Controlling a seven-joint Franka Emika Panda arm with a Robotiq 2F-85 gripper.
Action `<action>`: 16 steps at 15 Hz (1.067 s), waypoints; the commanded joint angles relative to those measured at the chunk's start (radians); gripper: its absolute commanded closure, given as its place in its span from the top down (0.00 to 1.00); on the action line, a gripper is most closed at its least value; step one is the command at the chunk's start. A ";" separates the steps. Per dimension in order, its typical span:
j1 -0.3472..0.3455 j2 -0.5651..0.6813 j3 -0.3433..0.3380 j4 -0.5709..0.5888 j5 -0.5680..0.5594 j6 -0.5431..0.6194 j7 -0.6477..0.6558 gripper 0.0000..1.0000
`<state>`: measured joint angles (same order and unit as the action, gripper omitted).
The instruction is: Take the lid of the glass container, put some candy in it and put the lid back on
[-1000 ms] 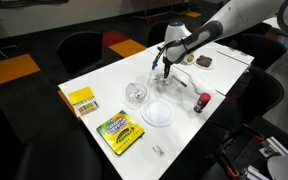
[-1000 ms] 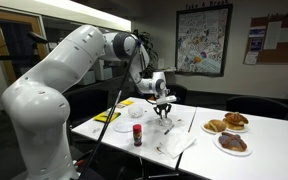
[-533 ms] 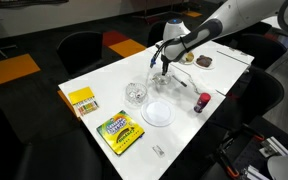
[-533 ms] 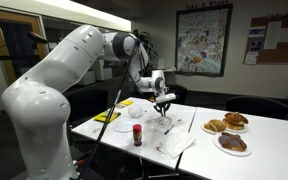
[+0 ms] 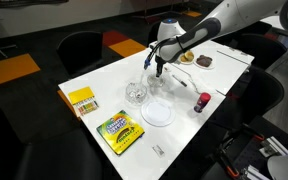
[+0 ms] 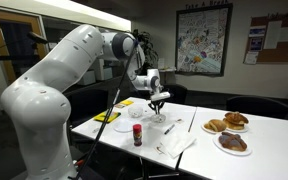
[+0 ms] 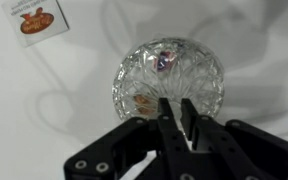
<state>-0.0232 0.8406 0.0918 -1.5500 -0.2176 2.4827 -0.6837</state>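
Observation:
The glass container's lid is sparkly cut glass and hangs from my fingertips in the wrist view. A purple thing (image 7: 164, 61) and an orange-brown one (image 7: 142, 101) show through it. In an exterior view the same lid hangs near the centre over the white table. My gripper (image 7: 175, 100) hangs above the lid's middle, fingers drawn to a thin slit on its glass knob, which they mostly hide. In both exterior views the gripper (image 5: 156, 70) (image 6: 157, 103) is lifted off the table. A clear glass bowl stands left of the lid.
A flat white plate (image 5: 158, 112) sits in front of the bowl. A yellow box (image 5: 81, 100) and a crayon box (image 5: 117, 132) lie towards the table's near left. A red-capped bottle (image 5: 202, 102) stands to the right, and plates of brown food (image 6: 227, 125) farther off. A printed card (image 7: 34, 18) lies near the bowl.
The jaws closed from partly open to a thin slit. The gripper then rose a little and moved sideways with the lid towards the glass bowl.

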 commanded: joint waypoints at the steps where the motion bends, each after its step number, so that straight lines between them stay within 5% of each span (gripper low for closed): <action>1: -0.003 -0.055 0.047 -0.021 0.014 -0.064 -0.023 0.04; 16: 0.053 -0.079 0.144 0.066 0.092 -0.223 -0.123 0.04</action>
<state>0.0110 0.7368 0.2289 -1.5291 -0.1416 2.3041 -0.7629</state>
